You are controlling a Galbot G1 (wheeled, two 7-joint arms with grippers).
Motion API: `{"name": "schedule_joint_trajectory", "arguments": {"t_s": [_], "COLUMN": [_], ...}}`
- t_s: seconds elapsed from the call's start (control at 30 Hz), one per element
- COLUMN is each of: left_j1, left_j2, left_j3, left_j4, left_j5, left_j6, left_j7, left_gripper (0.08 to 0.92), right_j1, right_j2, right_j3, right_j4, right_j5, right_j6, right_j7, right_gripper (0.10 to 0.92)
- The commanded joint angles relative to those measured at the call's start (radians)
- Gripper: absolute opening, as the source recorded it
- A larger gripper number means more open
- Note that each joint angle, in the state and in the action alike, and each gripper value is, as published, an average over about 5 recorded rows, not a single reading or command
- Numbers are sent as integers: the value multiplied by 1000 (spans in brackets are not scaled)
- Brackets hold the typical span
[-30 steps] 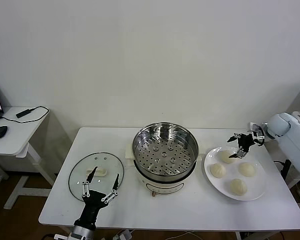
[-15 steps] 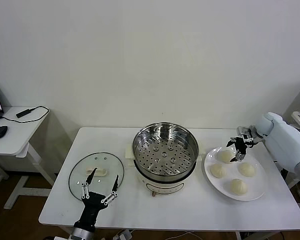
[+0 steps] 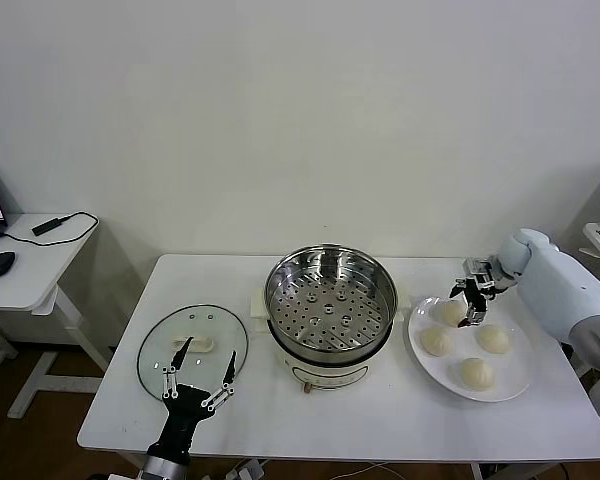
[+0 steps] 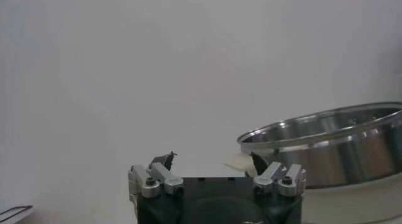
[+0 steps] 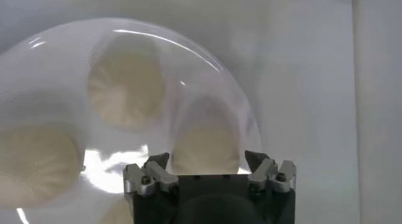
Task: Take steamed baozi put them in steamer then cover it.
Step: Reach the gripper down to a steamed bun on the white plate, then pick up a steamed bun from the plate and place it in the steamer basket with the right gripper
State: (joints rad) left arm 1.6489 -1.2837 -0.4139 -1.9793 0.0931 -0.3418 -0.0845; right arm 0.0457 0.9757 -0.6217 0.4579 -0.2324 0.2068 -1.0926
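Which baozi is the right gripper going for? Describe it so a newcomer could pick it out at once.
Start at the white plate to the right of the steamer; four baozi lie on it. The one meant is the targeted baozi, farthest from the robot and second nearest the steamer. Unlike the other three, it has the right gripper straddling it.

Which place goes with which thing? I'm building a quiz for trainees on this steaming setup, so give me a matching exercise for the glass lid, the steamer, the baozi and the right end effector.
Things:
1. glass lid
2. steamer
3. baozi
4. right end effector

Places:
A. on the white plate, at the robot's right
B. middle of the table, tray bare
C. flat on the table at the robot's left
D. down at the bun at the back of the plate

Pairs: 1-C, 2-B, 3-A, 4-D
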Motion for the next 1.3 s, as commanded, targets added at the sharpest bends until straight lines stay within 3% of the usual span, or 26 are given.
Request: {"name": "schedule_joint_trajectory", "arguments": {"t_s": [0.03,0.43,0.63,0.87,1.3], "left_j1": [1,1,0,-3,10], "left_j2": [0,0,1,3,2], "left_j3": [0,-5,-2,6,2], "left_j4": [-2,-10,-21,-28,-54], "left_j5": [1,0,0,0,0], "left_j6": [-1,-1,0,-4,-9], "left_j7": [-1,-3,-4,-4,-8], "left_gripper": [823,823,823,823,823], "right_j1": [2,10,106,346,570], "right_j2": [10,-17,-127,-207,-46], "right_j3": [-2,-16,-124,-288,-411], "right_j4": [-14,50,273,574,859], "right_j5": [-15,21,126,187,99], "right_j6": [2,4,14,169,391], "right_j7": [7,2,-30,-57,-63], "right_gripper": [733,671,662,662,662]}}
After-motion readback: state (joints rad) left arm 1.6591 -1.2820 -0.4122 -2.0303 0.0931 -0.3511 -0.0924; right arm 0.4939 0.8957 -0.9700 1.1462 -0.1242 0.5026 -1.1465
